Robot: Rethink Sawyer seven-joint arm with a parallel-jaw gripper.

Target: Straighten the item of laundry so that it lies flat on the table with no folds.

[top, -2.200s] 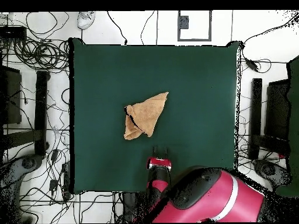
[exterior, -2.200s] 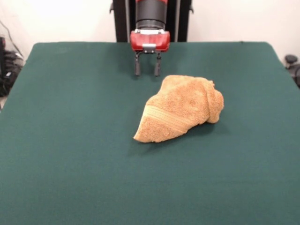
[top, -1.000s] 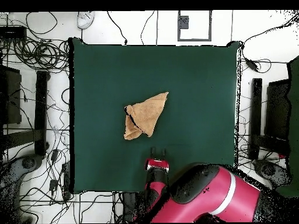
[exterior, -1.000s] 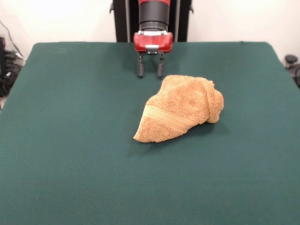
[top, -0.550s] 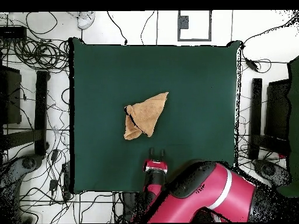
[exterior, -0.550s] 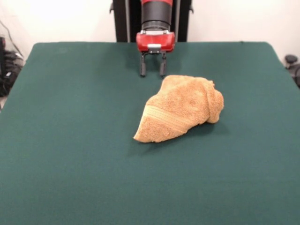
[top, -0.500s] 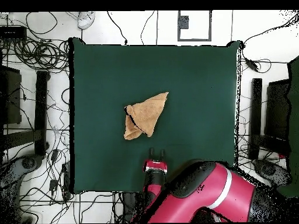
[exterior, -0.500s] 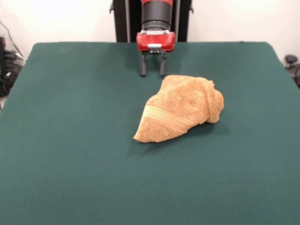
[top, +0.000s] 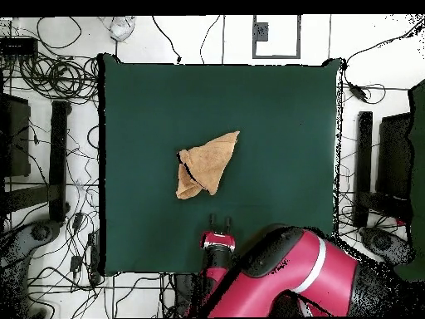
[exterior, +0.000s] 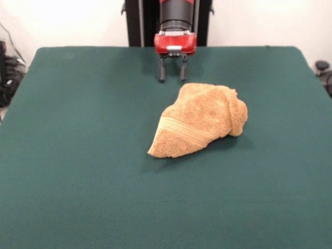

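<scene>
On the green felt table (exterior: 78, 155), a fuzzy towel (exterior: 199, 121) lies bunched in a wedge, beyond it the empty gripper (exterior: 172, 75) parted.

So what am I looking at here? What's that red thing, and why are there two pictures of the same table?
The red thing is a robot arm. The black two-fingered part at its end is its hand, which is open and holds nothing. One picture is taken from across the table, facing the robot; the other looks straight down from above, where the hand shows near the bottom. The big green surface is the table. On it lies one thing: a tan-orange towel, bunched and folded into a rough triangle. The hand hangs just beyond the towel, not touching it.
</scene>
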